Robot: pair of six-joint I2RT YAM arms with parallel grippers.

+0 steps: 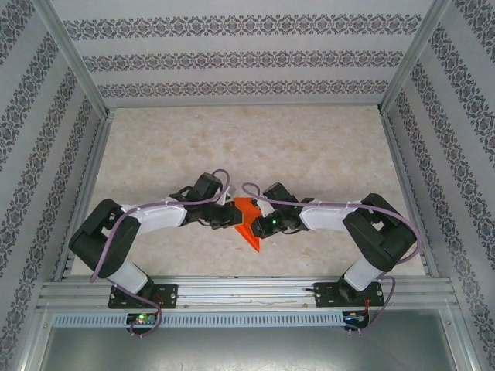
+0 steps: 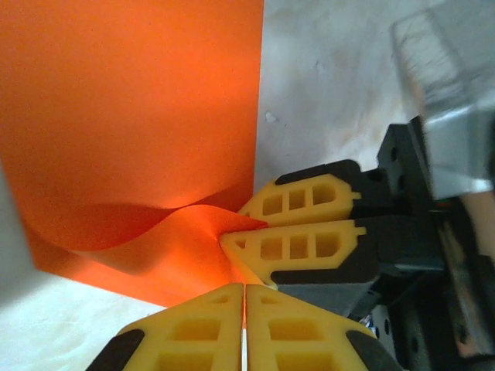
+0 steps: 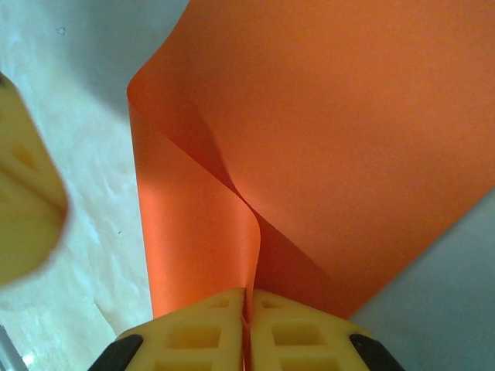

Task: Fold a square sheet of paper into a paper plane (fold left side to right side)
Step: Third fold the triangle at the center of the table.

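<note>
Where both arms reach inward with elbows splayed outward, the left gripper (image 2: 244, 300) and right gripper (image 3: 249, 300) meet tip to tip.

- Right gripper: yellow pads (image 3: 201, 328) clenched on the square sheet of paper (image 3: 348, 139), pinching a lifted fold that rises straight ahead of its fingertips.
- Left gripper: pads pressed together, just beside the right gripper's tips. Whether any paper lies between them cannot be told.
- Sheet: bright orange-red, one flap curled up at the pinch, the remainder lifted and bent between the grippers.
- Table (image 1: 309, 147): pale mottled beige, beneath and beyond the sheet.
- Aluminium rail (image 1: 247, 292): behind the grippers, carrying both arm bases.
- Walls (image 1: 232, 62): light paper with dark patterned bands, beyond the table on three sides.
</note>
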